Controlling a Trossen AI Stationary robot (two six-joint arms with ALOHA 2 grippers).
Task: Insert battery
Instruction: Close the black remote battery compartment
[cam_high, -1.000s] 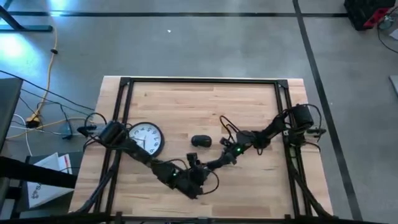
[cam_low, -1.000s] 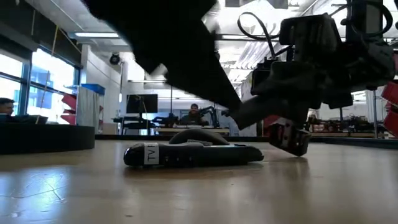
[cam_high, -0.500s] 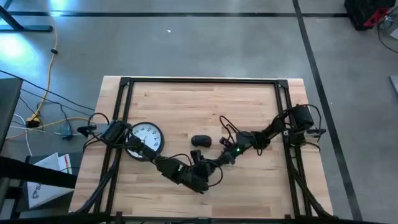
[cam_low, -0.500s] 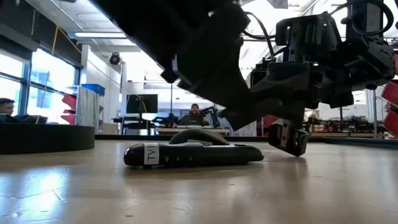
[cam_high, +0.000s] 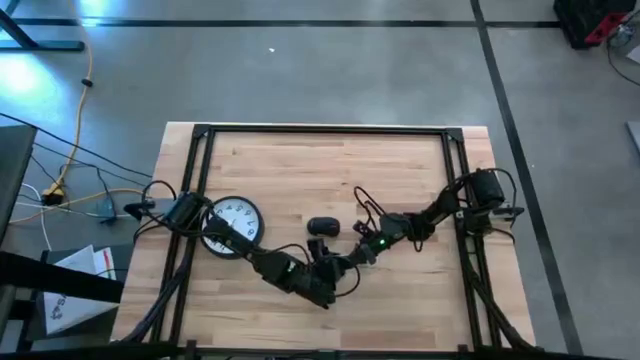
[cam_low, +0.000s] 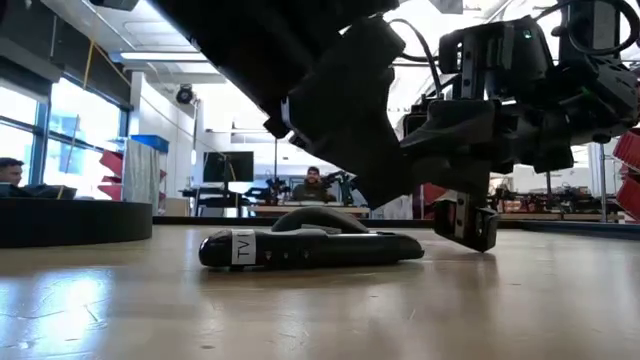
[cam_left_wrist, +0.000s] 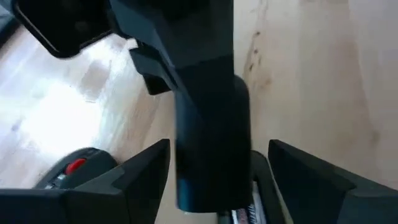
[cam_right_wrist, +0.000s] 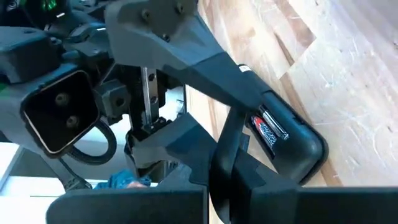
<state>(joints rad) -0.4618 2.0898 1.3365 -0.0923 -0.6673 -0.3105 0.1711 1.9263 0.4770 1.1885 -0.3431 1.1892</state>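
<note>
Near the tabletop's (cam_high: 400, 300) front edge, our left end effector (cam_high: 328, 268) and right end effector (cam_high: 352, 262) meet over the remote (cam_low: 310, 247); we cannot tell either's grip.

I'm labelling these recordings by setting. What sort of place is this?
Probably a robotics lab or workshop: a wooden table on a bare concrete floor marked with taped lines, and in the low view a big open room with windows, screens and a person seated at a desk.
</note>
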